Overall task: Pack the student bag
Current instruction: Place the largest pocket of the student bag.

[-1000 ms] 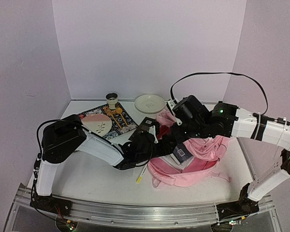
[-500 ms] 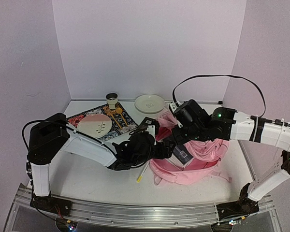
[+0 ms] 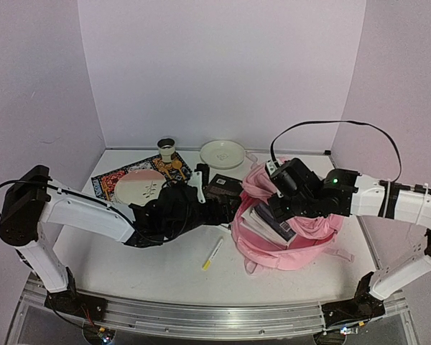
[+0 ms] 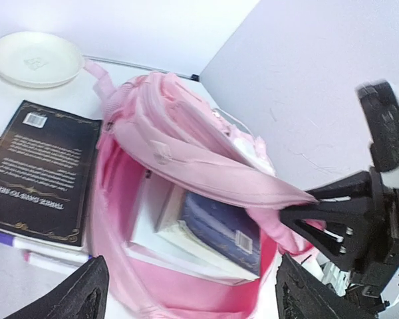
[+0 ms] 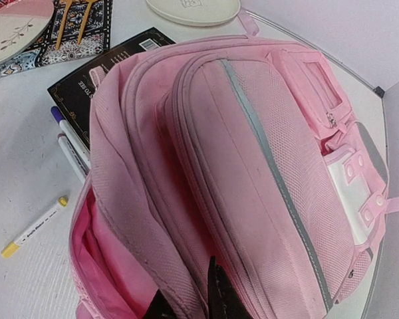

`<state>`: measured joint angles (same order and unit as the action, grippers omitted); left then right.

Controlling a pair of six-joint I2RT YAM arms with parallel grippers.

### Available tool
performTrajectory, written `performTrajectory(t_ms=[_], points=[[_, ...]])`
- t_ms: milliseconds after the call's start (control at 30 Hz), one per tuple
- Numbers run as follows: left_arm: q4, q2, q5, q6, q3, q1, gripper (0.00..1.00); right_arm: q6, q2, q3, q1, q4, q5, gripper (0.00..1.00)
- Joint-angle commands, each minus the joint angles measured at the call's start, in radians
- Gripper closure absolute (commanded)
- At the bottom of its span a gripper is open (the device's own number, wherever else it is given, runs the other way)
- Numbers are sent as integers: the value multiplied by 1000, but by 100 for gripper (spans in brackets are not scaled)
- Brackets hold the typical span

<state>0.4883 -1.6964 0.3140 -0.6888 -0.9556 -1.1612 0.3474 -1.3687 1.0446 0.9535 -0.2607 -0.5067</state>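
Bag (image 3: 287,255) is seen lying on the right half of the worktop (image 3: 129,266), with its mouth turned toward the left arm and its zipped front facing up. The upper lip of the mouth is pinched by the right gripper (image 5: 189,292), whose fingers are nearly together on the pink fabric, so the opening is held agape. Inside, a blue book (image 4: 219,222) with a barcode label is stacked on a white one (image 4: 149,219). The left gripper (image 4: 193,296) is spread wide just in front of the opening, and nothing is held between its fingers. A black book (image 4: 40,173) lies flat on the worktop against the bag's left side, with two markers (image 4: 40,256) just beside its near edge. A yellow marker (image 3: 212,254) lies apart, nearer the arms. A white plate (image 4: 34,58) rests behind the black book, near the back wall.
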Motion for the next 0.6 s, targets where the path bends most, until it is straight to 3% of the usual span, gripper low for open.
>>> performTrajectory(t_ms=[0,300,567], points=[[-59,50,-82,-63,66,101,14,37,56,-37,-10,-39,-34,86],[-125,106,-151,-81,155,226,17,85,111,-81,-12,-97,-47,80],[-176,119,-191,-69,183,300,17,7,73,-13,-13,-72,102,58]])
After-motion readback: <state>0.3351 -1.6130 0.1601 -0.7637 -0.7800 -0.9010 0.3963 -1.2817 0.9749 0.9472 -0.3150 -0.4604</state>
